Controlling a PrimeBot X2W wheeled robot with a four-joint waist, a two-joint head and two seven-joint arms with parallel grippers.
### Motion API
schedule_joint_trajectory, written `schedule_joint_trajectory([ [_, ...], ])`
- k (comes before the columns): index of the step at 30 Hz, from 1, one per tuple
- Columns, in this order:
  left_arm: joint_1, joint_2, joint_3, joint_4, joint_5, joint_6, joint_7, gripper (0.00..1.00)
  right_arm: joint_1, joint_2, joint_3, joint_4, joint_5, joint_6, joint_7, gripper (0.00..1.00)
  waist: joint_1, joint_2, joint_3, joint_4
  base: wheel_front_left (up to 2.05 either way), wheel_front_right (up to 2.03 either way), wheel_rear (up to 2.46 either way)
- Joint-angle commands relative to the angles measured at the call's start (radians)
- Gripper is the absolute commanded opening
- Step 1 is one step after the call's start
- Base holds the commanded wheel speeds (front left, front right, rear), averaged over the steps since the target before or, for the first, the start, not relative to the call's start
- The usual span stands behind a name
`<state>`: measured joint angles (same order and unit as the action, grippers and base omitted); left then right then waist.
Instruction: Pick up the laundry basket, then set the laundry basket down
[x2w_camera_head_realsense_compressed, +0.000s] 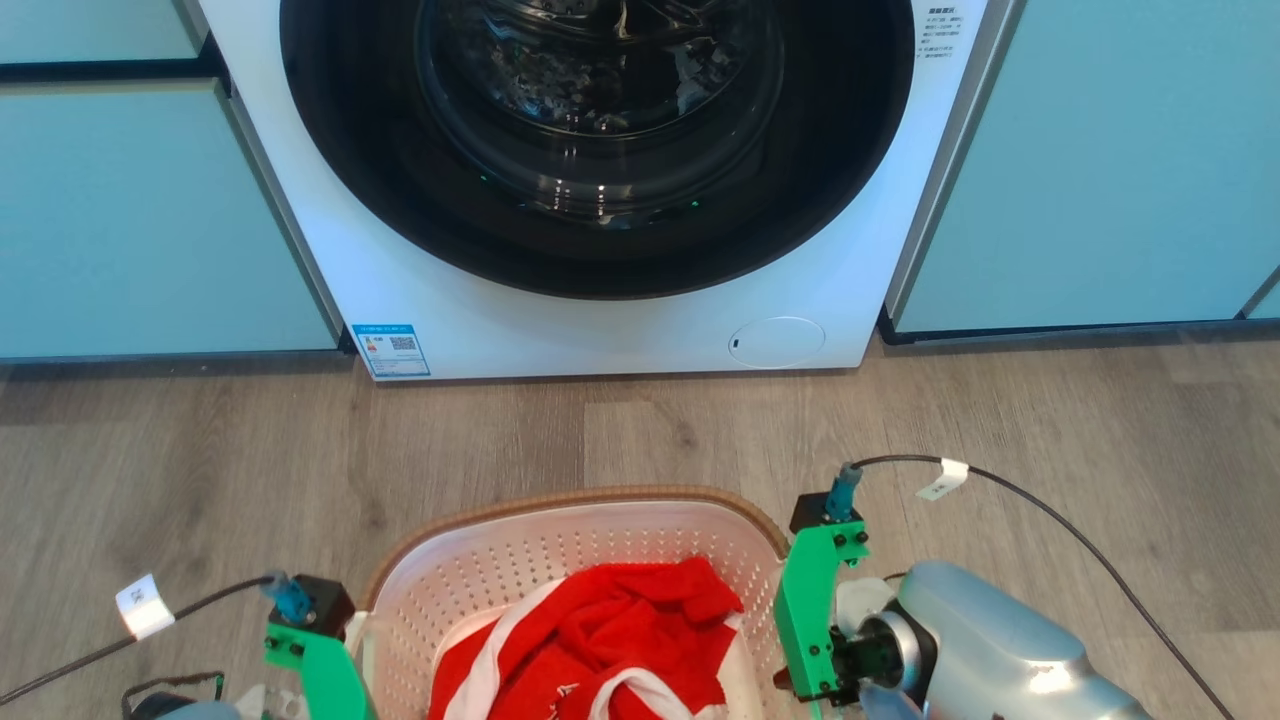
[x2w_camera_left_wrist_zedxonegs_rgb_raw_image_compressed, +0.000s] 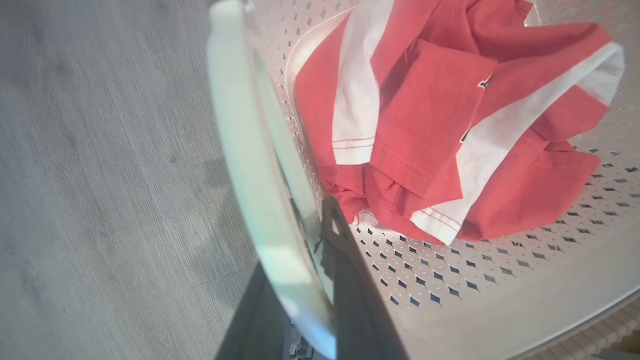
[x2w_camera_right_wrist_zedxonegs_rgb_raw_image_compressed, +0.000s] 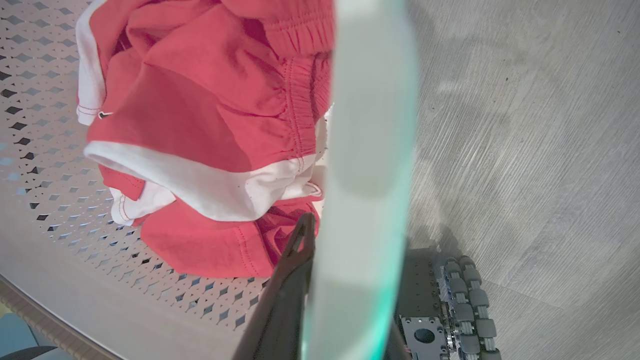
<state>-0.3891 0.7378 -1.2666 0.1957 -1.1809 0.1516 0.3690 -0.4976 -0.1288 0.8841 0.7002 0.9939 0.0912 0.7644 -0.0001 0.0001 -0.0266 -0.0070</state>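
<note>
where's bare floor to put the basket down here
Widest free patch: the floor strip between the washing machine and the far rim of the laundry basket. Also free: floor left of the basket, before the left cabinet. To the right, a cable crosses the floor. Crowded: the basket's sides, where the left gripper and right gripper straddle its handles.

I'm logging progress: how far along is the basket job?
Done: both grips taken, left gripper and right gripper each pinching a side handle of the laundry basket, red garment inside. In hand: the lift; whether it is off the floor is unclear. Left: setting it down.
</note>
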Motion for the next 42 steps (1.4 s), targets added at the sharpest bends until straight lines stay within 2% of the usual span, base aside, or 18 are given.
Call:
schedule_joint_trajectory([
  [1, -0.025, 0.003, 0.015, -0.045, 0.013, -0.014, 0.003, 0.00, -0.046, 0.074, -0.014, -0.090, 0.010, 0.040, -0.003, 0.00, 0.0001, -0.0001, 0.000, 0.000, 0.00, 0.00, 0.00],
  [42, -0.040, -0.009, 0.013, -0.073, 0.031, 0.017, 0.014, 0.00, -0.047, 0.071, -0.046, -0.099, -0.023, 0.040, 0.011, 0.00, 0.0001, -0.0001, 0.025, -0.008, 0.00, 0.00, 0.00],
])
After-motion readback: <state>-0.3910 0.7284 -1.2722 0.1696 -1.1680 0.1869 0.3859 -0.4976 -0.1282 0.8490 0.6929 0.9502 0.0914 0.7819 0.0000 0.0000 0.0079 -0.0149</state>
